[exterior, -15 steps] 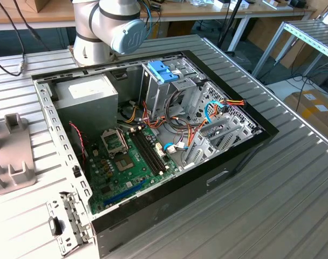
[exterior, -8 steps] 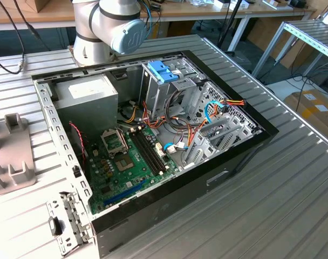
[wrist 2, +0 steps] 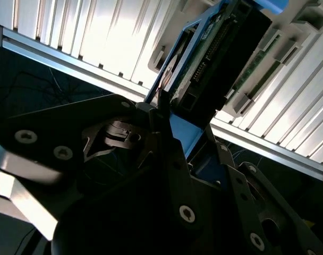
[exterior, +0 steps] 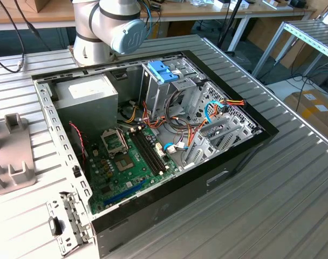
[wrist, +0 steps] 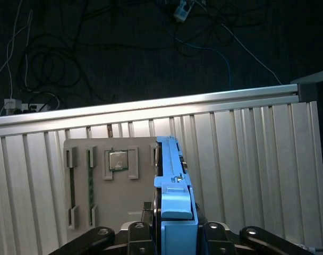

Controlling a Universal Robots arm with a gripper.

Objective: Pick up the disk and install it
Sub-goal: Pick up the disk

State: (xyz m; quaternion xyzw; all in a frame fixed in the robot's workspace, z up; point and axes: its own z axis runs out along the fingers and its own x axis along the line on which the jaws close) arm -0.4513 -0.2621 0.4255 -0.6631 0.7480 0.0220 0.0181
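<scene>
- Where is the disk [wrist: 175, 175]?
- I see it in the first wrist view, standing on edge, my hand [wrist: 176, 231] clenched on its blue sides. It is above the grey tray [wrist: 124, 204] on the counter [wrist: 246, 159], not touching it.

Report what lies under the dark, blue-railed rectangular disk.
Under the dark blue-railed disk sits a grey plastic tray on the ribbed metal table; a square silver chip rests in it. The disk hides the tray directly below.
</scene>
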